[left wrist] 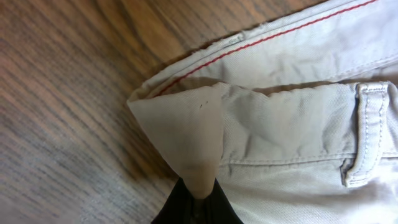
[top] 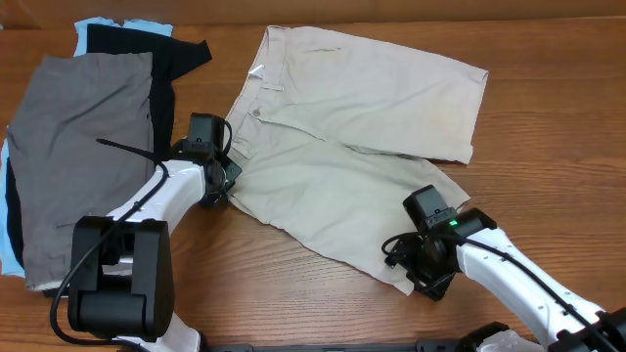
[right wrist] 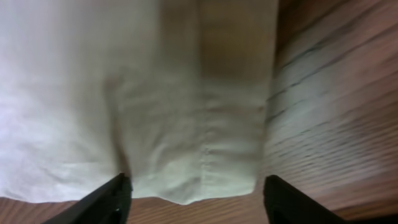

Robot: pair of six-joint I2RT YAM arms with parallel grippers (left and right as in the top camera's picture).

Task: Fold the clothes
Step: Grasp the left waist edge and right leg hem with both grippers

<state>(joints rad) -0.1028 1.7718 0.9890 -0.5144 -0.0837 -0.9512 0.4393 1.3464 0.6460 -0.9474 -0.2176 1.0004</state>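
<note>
Khaki shorts [top: 372, 108] across the tabletop [top: 293, 303], waistband [top: 256, 98] at nine o'clock, legs toward three.
Only the left wrist view shows the left fingers [left wrist: 180, 210] pinching its corner; the right fingers [right wrist: 106, 202] straddle a hem [right wrist: 205, 186], wide.

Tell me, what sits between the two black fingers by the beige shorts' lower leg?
The hem of the beige shorts lies between the right arm's fingers, with bare wooden table just beyond its edge. The right wrist view shows this.

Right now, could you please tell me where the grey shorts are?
In the overhead view, the grey shorts lie at the left, over a black garment, left of the beige shorts.
</note>
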